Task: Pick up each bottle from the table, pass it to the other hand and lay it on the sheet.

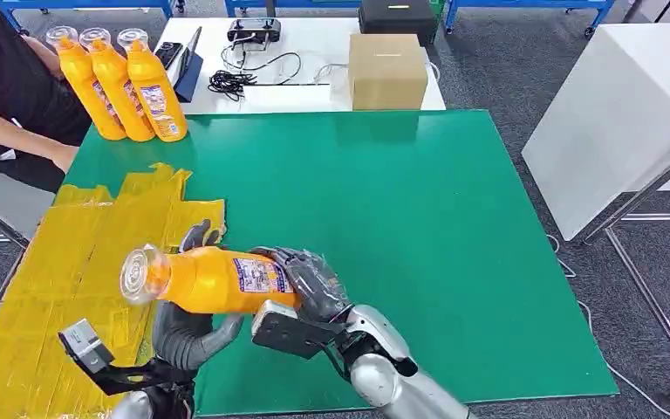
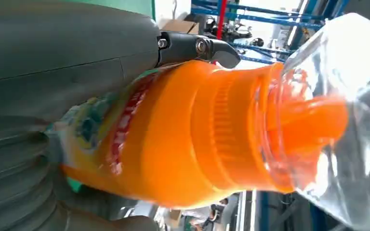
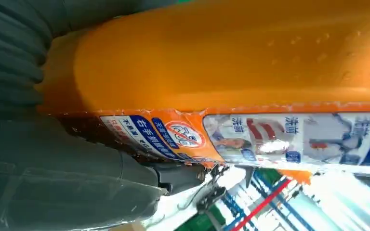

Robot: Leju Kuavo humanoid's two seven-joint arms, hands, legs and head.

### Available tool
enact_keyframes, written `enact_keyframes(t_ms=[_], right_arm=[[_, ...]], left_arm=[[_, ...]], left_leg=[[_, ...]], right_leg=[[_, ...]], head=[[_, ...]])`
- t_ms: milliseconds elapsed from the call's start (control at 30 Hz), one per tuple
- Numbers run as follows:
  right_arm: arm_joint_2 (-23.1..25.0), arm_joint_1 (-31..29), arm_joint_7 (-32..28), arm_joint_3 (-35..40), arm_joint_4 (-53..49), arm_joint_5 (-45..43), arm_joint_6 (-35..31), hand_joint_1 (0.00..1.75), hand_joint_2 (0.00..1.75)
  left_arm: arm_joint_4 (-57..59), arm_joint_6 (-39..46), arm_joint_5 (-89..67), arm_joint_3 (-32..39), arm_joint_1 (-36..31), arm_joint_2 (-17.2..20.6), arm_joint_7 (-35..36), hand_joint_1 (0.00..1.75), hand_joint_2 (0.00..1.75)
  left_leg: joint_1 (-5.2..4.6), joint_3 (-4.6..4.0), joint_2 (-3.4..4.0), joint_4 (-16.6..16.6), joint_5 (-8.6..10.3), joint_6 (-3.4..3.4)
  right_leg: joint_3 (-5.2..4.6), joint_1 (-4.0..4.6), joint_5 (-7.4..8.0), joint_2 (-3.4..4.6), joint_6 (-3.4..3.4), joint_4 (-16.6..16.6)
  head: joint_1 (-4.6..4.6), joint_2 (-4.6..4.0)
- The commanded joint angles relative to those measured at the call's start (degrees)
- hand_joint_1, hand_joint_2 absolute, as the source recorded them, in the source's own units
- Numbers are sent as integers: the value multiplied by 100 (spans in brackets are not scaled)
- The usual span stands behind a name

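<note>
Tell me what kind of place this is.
Likely a robotics lab or test workshop: a green table, a remote controller with loose cables on the white table behind, and blue metal racks along the back.

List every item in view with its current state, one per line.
held bottle: horizontal, capped, gripped by both hands
left hand: holds the bottle from below
right hand: grips the bottle's base end
three bottles: upright, capped, at the mat's far corner
yellow sheet: flat, wrinkled
cardboard box: closed

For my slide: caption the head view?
Both hands hold orange plastic bottle sideways above green table.
</note>
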Motion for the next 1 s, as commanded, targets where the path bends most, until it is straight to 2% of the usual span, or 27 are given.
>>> enact_keyframes(t_ms=[33,433,467,500,1000], right_arm=[[11,-253,73,646,262,153,89,175,175],[-1,-431,98,794,339,116,184,175,175],[1,-432,101,789,345,102,187,175,175],[2,-436,106,781,364,70,201,175,175],[1,-434,106,742,467,49,217,175,175]], left_arm=[[-113,-63,27,367,-9,78,0,0,175],[39,-247,-119,378,-114,182,2,0,175],[50,-252,-119,391,-113,168,2,119,175],[52,-292,-159,395,-113,161,-31,175,175],[79,-337,-156,449,-126,92,-58,175,175]], left_leg=[[2,12,17,-4,-6,-8],[2,9,9,-4,-3,-8],[0,7,7,-4,-1,-6],[3,11,8,-5,-3,-9],[3,9,6,-4,-2,-8]], right_leg=[[7,2,-2,13,-2,-3],[6,2,-1,6,-1,-3],[4,0,-1,4,-1,-3],[9,3,-2,5,-2,-5],[6,2,-1,2,-1,-6]], head=[[0,0],[0,0],[0,0],[0,0],[0,0]])
